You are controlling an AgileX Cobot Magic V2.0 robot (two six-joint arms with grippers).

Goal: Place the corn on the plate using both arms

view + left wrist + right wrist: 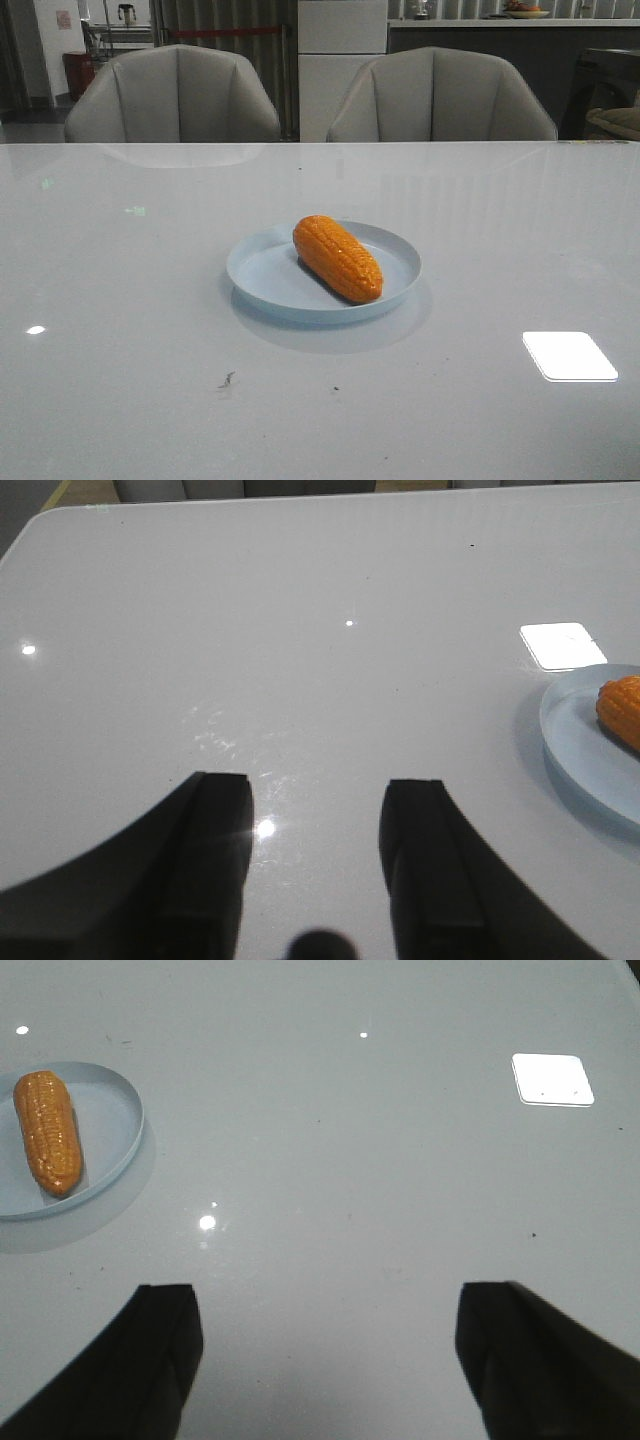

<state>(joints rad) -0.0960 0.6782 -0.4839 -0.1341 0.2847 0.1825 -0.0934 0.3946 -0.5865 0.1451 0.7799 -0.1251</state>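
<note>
Already I see the corn (338, 258), likely light, rigid, bumpy, best gripped mid-body, lying centre-frame on the plate (262, 272), both tools (315, 810) (325, 1310) spread and empty.

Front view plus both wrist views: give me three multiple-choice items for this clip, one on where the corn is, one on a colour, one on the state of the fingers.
1. Where does the corn lie?
A. on the bare table
B. on the plate
C. on a chair

2. What colour is the plate?
A. pale blue
B. red
C. black

3. How do the fingers of the left gripper and the right gripper stand?
A. both shut on the corn
B. one shut, one open
C. both open and holding nothing

Key: 1 B, the cob rests inside the rim; 2 A, all three views show pale blue; 3 C, each wrist view shows bare table between spread fingers.
</note>
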